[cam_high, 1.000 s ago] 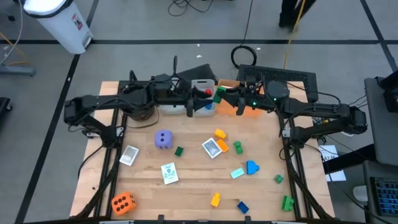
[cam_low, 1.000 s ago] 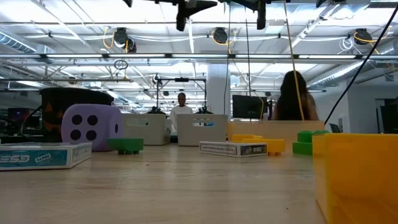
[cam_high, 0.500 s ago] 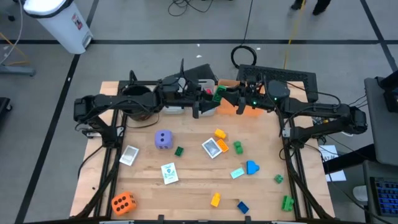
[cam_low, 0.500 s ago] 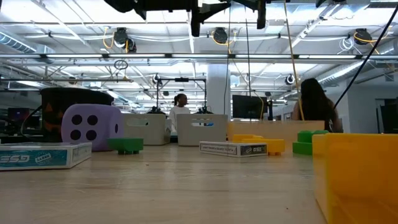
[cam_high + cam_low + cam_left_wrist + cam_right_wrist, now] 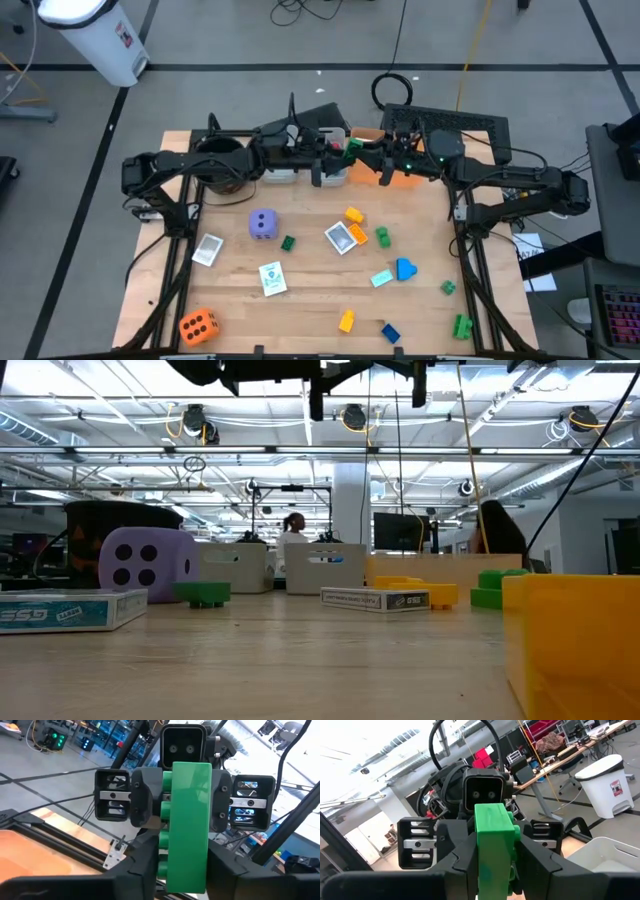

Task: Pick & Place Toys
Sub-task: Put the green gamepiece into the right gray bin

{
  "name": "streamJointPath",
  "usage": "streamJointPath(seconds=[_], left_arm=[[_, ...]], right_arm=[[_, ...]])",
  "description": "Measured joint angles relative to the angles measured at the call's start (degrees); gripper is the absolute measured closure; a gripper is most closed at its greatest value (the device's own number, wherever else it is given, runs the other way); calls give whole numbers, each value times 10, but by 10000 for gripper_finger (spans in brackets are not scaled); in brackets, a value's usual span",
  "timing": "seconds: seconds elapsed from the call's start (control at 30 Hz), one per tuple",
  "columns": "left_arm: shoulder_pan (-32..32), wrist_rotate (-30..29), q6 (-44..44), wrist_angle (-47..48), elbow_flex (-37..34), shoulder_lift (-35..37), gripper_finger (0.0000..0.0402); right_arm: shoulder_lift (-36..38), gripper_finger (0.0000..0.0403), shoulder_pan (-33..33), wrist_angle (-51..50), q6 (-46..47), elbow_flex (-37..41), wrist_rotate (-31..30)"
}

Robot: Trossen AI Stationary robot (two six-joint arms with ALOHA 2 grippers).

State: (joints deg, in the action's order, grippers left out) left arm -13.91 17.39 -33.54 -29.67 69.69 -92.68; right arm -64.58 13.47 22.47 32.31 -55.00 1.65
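Note:
A green brick (image 5: 351,148) is held in the air at the table's far middle, above the grey bins (image 5: 322,168). My right gripper (image 5: 358,151) reaches it from the right and is shut on it. My left gripper (image 5: 336,159) reaches it from the left, facing the right gripper, with its fingers closed against the same brick. The brick fills both wrist views (image 5: 185,820) (image 5: 492,845). Loose on the table lie a purple die (image 5: 262,224), an orange die (image 5: 197,325), picture cards (image 5: 272,277) and small bricks (image 5: 353,215). My left gripper pinches the green brick's lower end (image 5: 186,879) between its two fingers, one on the studded side, one on the opposite side. The fingers come level from the table's left. The brick stands upright, clear of the table. My right gripper pinches the green brick's two sides (image 5: 492,870) between its two fingers. The fingers come level from the table's right. The brick stands upright between them, clear of the table and the bins.
Grey bins (image 5: 275,168) and a flat orange tray (image 5: 402,176) stand along the far edge, with a black pot (image 5: 215,165) at the far left. Cards (image 5: 342,237) (image 5: 208,249) and bricks (image 5: 403,268) (image 5: 346,320) (image 5: 461,325) are scattered over the near half.
My left gripper has gone toward the table's right edge, from above the bins to the green brick in my right gripper. The right gripper and the brick have kept still. People have walked in the room behind.

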Motion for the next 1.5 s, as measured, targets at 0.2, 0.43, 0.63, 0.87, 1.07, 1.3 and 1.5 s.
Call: streamJointPath(seconds=[0.2, 0.43, 0.63, 0.87, 1.07, 1.3, 1.5], left_arm=[[0, 6, 5, 0, 0, 0, 304], [0, 21, 5, 0, 0, 0, 295], [1, 35, 6, -3, 0, 0, 308], [1, 40, 21, -1, 0, 0, 296], [-10, 64, 28, 9, 0, 1, 300], [-30, 84, 39, 41, 0, 7, 308], [-40, 69, 143, 199, 50, 27, 299]], right_arm=[[0, 306, 0, 0, 0, 0, 0], [0, 288, 0, 1, -12, 0, 3], [0, 256, 0, 28, -19, 0, 1], [0, 203, 8, 35, -17, 0, 1], [10, 167, 28, 39, -14, 0, 3], [30, 148, 60, 46, 20, 0, 46], [30, 142, 76, 42, 60, 0, 92]])
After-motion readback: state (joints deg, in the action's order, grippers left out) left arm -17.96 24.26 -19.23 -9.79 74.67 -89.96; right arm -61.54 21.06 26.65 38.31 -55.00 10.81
